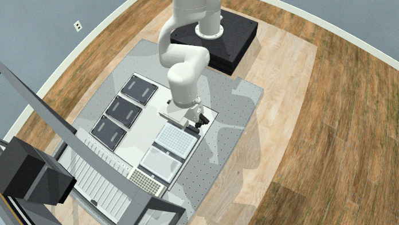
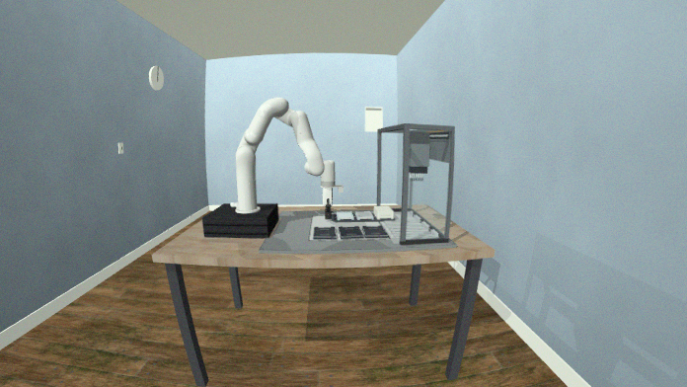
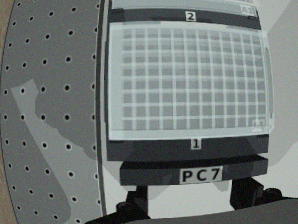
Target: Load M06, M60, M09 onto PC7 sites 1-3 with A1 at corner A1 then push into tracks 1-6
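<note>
The carrier PC7 (image 1: 175,155) (image 3: 230,150) lies on the apron, its far end at the rails (image 1: 97,183) and partly hidden by the instrument frame. M06 (image 1: 176,139) (image 3: 190,80) (image 2: 345,215) looks flat on site 1, its A1 label at the handle-side right corner in the wrist view. M60 (image 1: 161,163) (image 2: 365,215) is on site 2. M09 (image 1: 146,181) (image 2: 383,212) is on site 3. My gripper (image 3: 191,191) is open and empty, its fingers low at the back of the handle (image 3: 145,174). Contact is unclear. The lamp cannot be made out.
Nests S1 (image 1: 139,89), S2 (image 1: 124,111) and S3 (image 1: 108,132) stand empty beside the carrier. The apron's raised edge runs close along the carrier's other side. The instrument's frame (image 2: 405,188) and its dark head (image 2: 419,148) stand over the rails.
</note>
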